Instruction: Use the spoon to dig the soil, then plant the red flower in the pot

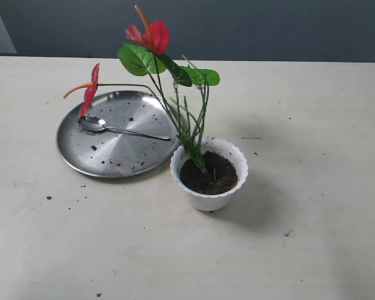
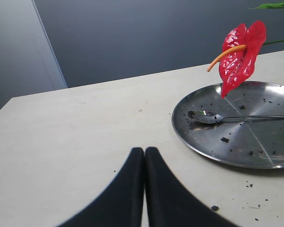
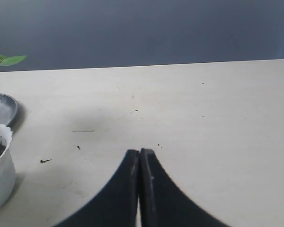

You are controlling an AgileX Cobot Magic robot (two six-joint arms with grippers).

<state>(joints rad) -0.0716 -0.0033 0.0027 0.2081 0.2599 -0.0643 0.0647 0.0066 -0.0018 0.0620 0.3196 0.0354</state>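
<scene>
The white scalloped pot stands mid-table with dark soil inside. The red flower is rooted in that soil, stems leaning left, a second bloom hanging over the plate. The spoon lies on the steel plate, bowl to the left. In the left wrist view the spoon and a bloom show; my left gripper is shut and empty, short of the plate. My right gripper is shut and empty, with the pot off to its side. Neither gripper shows in the exterior view.
Soil crumbs are scattered on the beige table around the plate and on the plate itself. A dark wall runs behind the table's far edge.
</scene>
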